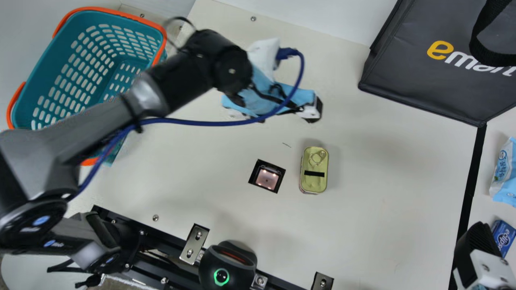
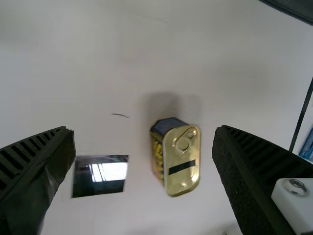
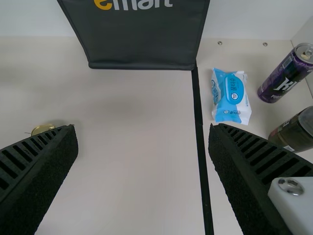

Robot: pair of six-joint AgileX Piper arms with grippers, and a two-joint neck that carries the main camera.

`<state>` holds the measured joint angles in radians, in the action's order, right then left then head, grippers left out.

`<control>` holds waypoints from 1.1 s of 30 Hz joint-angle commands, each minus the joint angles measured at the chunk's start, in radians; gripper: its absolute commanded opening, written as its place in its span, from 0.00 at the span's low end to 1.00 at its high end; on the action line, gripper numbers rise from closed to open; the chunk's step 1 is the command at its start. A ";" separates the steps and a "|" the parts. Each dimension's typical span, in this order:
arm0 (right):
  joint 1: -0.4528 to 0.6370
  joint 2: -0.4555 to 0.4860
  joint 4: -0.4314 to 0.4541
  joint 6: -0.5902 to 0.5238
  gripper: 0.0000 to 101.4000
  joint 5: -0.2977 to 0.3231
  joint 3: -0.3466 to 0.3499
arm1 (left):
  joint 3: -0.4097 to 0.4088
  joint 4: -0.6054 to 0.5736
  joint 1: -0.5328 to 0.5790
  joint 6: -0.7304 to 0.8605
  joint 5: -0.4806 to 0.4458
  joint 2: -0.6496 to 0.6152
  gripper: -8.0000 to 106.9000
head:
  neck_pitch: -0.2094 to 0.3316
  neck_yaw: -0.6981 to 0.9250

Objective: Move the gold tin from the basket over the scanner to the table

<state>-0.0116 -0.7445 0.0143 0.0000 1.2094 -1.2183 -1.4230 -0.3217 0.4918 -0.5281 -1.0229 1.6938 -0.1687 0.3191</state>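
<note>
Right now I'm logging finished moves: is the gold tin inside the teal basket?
No, the gold tin rests on the cream table, beside the square scanner window.

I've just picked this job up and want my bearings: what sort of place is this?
Probably a mock store checkout on a robot workbench: a scanner is set into the table, with a teal shopping basket on one side and a dark shopping bag on the other.

Open table (image 1: 387,193) extends from tin (image 1: 313,181) to black strip (image 1: 469,193), bounded by the bag (image 1: 419,88). The left arm (image 1: 181,84) crosses the basket (image 1: 47,66), probably above its rim.
</note>
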 commanded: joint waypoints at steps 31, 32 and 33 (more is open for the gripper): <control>0.000 0.000 0.000 0.000 0.94 0.000 0.000 | 0.171 0.192 -0.353 0.476 -0.132 -0.685 0.85 | 0.030 -0.068; 0.000 0.000 0.000 0.000 0.94 0.000 0.000 | 0.171 0.192 -0.353 0.476 -0.133 -0.685 0.85 | 0.030 -0.091; 0.000 0.000 0.000 0.000 0.94 0.000 0.000 | 0.171 0.192 -0.353 0.476 -0.131 -0.685 0.85 | 0.030 -0.114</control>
<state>-0.0116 -0.7445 0.0143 0.0000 1.2094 -1.2183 -1.2523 -0.1292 0.1393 -0.0522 -1.1568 1.0084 -0.1687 0.2684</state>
